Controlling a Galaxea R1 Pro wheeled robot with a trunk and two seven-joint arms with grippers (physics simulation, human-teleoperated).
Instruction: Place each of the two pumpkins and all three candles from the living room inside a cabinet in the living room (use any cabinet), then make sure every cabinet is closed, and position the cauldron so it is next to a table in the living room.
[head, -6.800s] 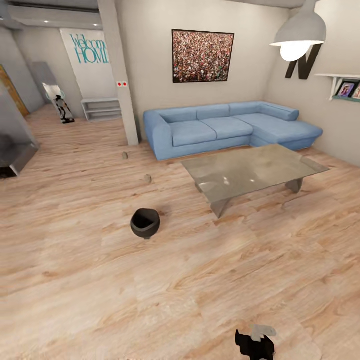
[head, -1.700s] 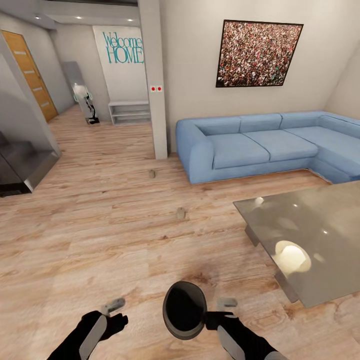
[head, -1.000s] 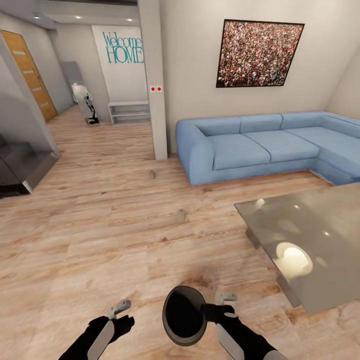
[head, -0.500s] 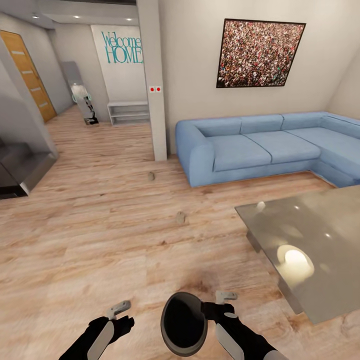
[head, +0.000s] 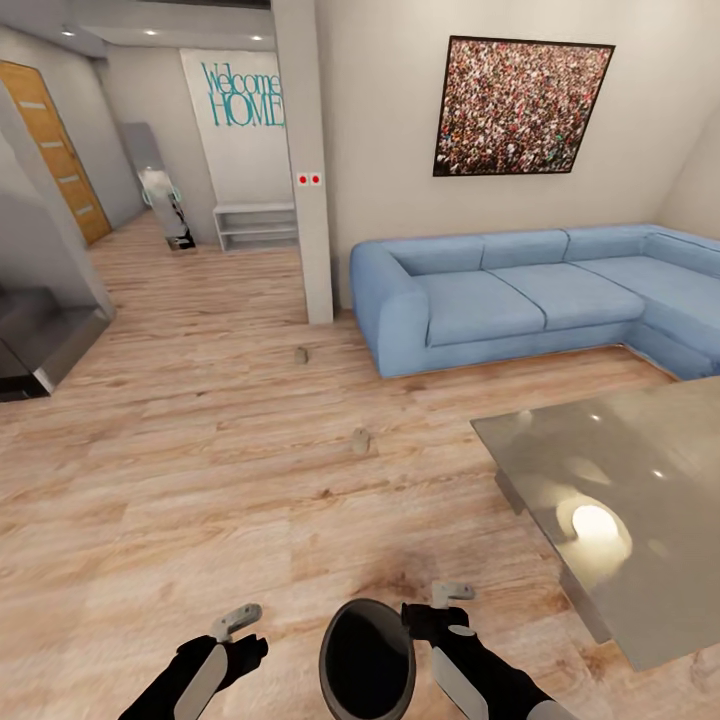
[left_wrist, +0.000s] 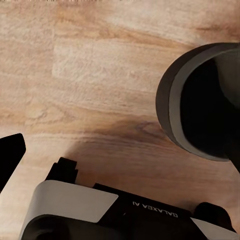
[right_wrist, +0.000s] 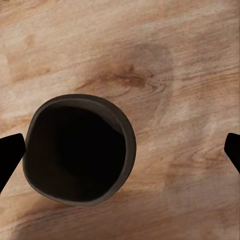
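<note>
Between both arms, cauldron (head: 367, 664), right claw (head: 437, 607) seemingly open

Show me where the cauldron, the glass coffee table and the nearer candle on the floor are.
cauldron (head: 367, 665), head view, on its dark inside, just below the rim.
coffee table (head: 560, 450), head view, on a bare part of the glass top.
nearer candle (head: 360, 440), head view, on its side wall.
</note>
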